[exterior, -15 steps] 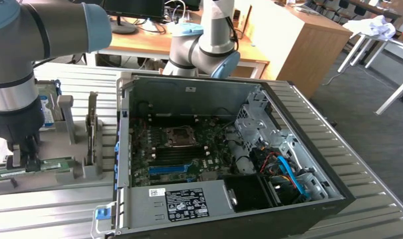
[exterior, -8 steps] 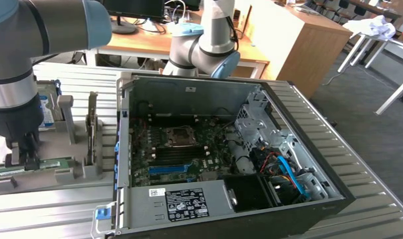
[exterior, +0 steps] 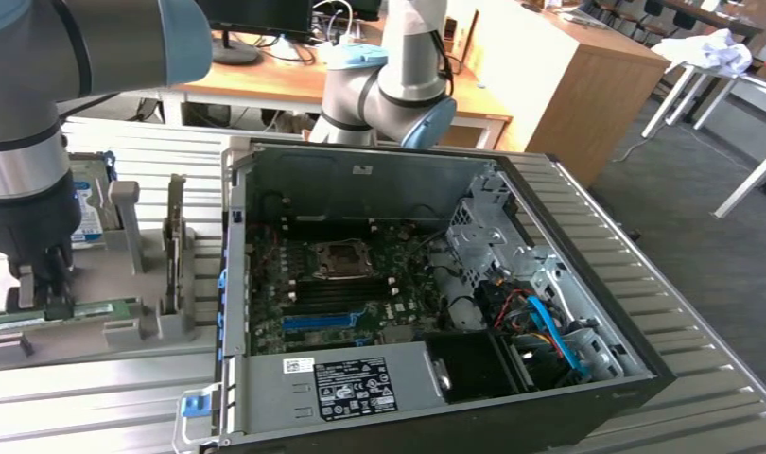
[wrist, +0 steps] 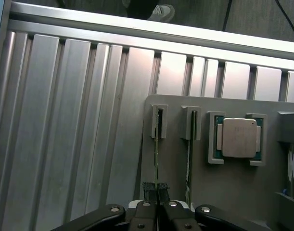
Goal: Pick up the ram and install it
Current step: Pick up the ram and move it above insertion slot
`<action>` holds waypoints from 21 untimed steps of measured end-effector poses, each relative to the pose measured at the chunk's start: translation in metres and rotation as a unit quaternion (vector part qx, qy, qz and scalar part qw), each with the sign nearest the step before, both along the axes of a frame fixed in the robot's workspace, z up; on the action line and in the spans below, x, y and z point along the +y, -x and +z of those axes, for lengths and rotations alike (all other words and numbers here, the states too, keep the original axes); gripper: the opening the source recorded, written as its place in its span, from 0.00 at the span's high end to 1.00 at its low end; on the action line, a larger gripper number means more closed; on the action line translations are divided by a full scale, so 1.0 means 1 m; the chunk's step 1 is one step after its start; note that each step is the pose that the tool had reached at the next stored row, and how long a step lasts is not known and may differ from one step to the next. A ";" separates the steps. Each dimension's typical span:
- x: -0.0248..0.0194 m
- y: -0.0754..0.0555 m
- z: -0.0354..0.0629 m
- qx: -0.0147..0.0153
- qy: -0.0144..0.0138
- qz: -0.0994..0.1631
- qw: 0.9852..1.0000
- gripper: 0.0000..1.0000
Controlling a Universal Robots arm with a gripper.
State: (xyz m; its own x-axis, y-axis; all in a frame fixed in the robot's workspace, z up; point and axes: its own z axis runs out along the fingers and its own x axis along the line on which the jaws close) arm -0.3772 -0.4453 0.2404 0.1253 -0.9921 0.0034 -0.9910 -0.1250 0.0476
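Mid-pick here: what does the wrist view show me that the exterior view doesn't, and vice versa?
Wrist view adds: the processor chip seated in its holder. Exterior view adds: the open computer case with its motherboard, and the hard drive partly hidden by the arm. Shared: the pincer shut on the ram, which stands on edge in its slot.

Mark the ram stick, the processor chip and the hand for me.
ram stick (exterior: pixel 99 310): exterior view, green face beside the hand.
processor chip (wrist: pixel 239 138): wrist view, middle of its silver lid.
hand (wrist: pixel 156 188): wrist view, between the fingertips, shut on the ram stick.
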 end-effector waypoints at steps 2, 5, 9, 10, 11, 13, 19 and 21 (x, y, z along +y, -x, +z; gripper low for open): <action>0.0000 0.000 0.0017 0.000 0.000 0.000 1.000 0.87; 0.0000 0.000 0.0046 0.000 0.000 0.000 1.000 0.87; 0.0000 0.000 0.0084 0.000 0.000 0.000 1.000 0.87; 0.0000 0.000 0.0093 0.000 0.000 0.000 1.000 0.87; 0.0000 0.000 0.0102 0.000 0.001 0.000 1.000 0.87; 0.0000 0.000 0.0121 0.000 0.001 0.000 1.000 0.87; 0.0000 0.000 0.0184 0.000 0.001 0.000 1.000 0.87; 0.0000 0.000 0.0204 0.000 0.001 0.000 1.000 0.87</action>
State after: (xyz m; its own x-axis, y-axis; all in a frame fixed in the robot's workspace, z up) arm -0.3772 -0.4453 0.2608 0.1253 -0.9921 0.0050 -0.9910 -0.1249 0.0479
